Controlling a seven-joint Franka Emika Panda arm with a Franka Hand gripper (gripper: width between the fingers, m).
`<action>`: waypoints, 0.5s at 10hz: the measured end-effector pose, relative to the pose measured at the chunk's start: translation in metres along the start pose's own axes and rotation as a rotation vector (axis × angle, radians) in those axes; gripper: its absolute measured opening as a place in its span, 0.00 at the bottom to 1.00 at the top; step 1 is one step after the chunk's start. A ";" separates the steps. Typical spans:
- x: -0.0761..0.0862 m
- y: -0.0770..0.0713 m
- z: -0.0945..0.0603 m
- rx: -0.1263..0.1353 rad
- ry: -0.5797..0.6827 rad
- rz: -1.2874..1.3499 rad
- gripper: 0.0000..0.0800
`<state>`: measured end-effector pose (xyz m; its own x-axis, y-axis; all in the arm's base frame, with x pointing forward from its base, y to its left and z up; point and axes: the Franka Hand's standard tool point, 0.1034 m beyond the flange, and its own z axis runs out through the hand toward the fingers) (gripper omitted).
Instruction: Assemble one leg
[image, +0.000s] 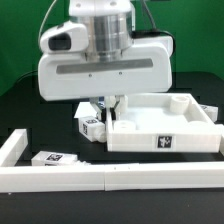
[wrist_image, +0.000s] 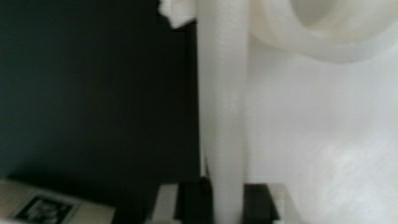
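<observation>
Black table (image: 25, 110) carries our parts; the gripper (wrist_image: 217, 205) pinches one wall of the white tabletop (image: 135, 140). We judge positioning underway; next, fetch a leg (image: 90, 126).

Table top (image: 140, 140): white, blk/wht square tag on front wall. Leg (image: 92, 125) & second leg (image: 52, 158): white w/ blk/wht tags; front rail (image: 60, 182) plain white. Counter (image: 30, 115) blk, backdrop (image: 20, 40) green, arm housing (image: 100, 70) white.
</observation>
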<state>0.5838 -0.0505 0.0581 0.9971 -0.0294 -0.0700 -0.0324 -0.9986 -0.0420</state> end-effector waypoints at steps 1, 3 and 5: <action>-0.001 -0.010 0.012 0.002 -0.002 0.016 0.06; -0.004 -0.018 0.026 0.002 -0.014 0.020 0.06; -0.002 -0.027 0.038 0.006 -0.008 0.010 0.06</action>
<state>0.5801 -0.0218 0.0212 0.9962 -0.0394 -0.0782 -0.0431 -0.9980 -0.0472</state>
